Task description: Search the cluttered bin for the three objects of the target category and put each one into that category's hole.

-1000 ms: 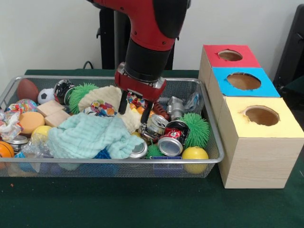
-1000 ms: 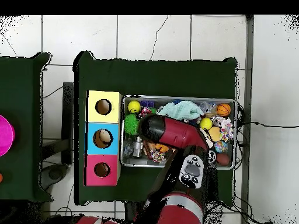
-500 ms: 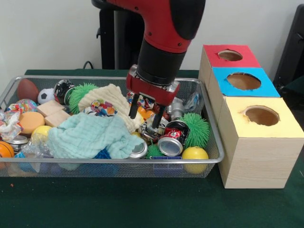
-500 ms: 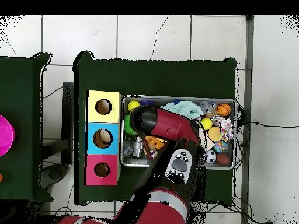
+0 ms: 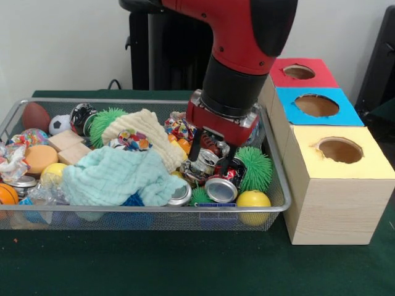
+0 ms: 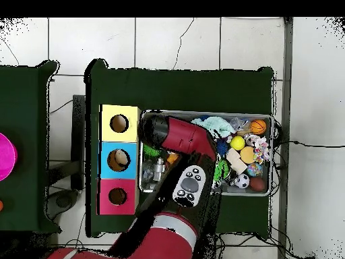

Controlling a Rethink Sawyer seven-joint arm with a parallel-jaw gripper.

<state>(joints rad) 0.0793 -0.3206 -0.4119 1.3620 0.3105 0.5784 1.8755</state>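
crushed cans (image 5: pixel 217 174) lie in a small heap in the right part of the wire bin (image 5: pixel 281 185), a red one with its silver end facing the camera and a silver-topped one just behind it, with another can end (image 5: pixel 181 195) showing at the edge of the mint green cloth (image 5: pixel 111 176). the pincer (image 5: pixel 210 155) hangs right over this heap with its two dark fingers (image 5: pixel 195 147) apart, one on each side of the silver-topped can, tips down among the cans; whether they touch any of them cannot be told. a green spiky ball (image 5: pixel 256 168) sits just right of the cans and a yellow ball (image 5: pixel 253 201) lies in the front right corner. a cream knitted cloth (image 5: pixel 145 127) lies behind the green cloth, with a second green spiky ball (image 5: pixel 103 123), a small football (image 5: pixel 35 115), a soccer ball (image 5: pixel 59 124) and wooden blocks (image 5: pixel 68 147) toward the left end. three wooden boxes stand in a row right of the bin on the green tabletop (image 5: pixel 185 265): a yellow-topped box (image 5: pixel 342 161) nearest, a blue-topped box (image 5: pixel 316 106) in the middle, a red-topped box (image 5: pixel 299 73) farthest, each with a round hole. from overhead the red arm (image 6: pixel 178 138) covers the bin's end beside the boxes
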